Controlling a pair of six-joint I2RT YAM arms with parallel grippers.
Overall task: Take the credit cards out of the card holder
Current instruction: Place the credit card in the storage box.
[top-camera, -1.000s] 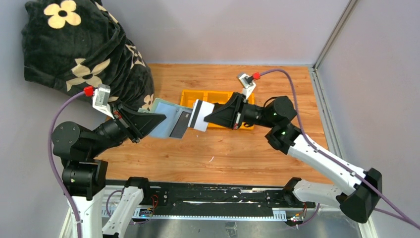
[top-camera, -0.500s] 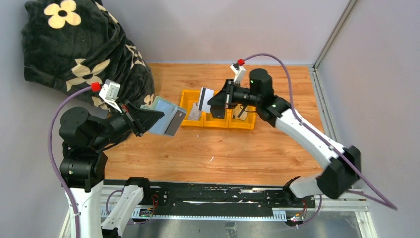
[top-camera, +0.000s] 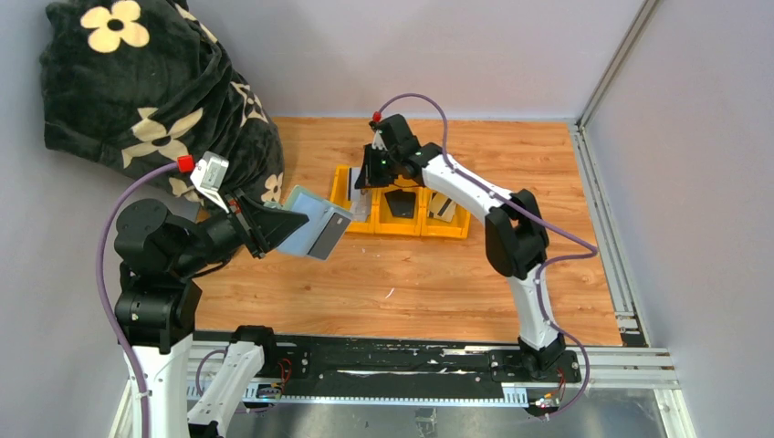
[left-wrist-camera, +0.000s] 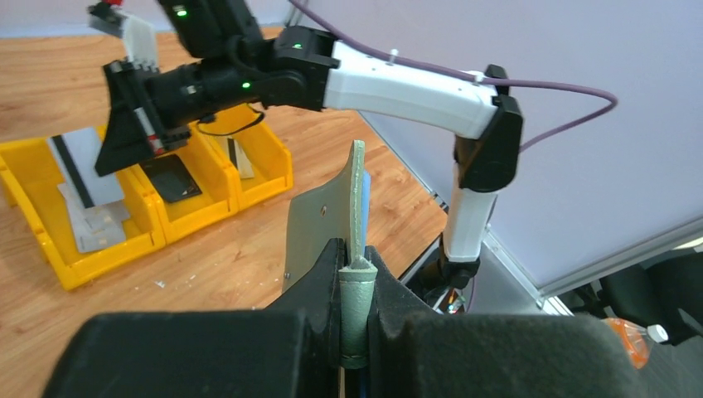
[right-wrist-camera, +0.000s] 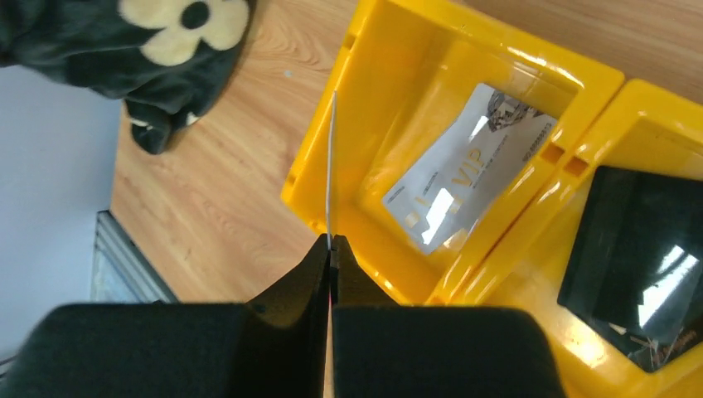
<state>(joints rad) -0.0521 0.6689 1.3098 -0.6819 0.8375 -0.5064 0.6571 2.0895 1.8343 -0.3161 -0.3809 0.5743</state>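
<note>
On a wood table [top-camera: 438,274] walled in grey are seen one flowered blanket [top-camera: 137,91], then the card holder [top-camera: 315,228] clamped aloft by the left gripper [left-wrist-camera: 355,267], then one yellow three-bay tray [top-camera: 402,229] where several credit cards [right-wrist-camera: 468,166] lie, one marked "VIP", another card [left-wrist-camera: 87,162] being pinched over its left bay by the right gripper [right-wrist-camera: 330,249].

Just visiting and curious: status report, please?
Left claw shut on card holder. Right claw shut on white card at yellow tray. Nothing in the way.
</note>
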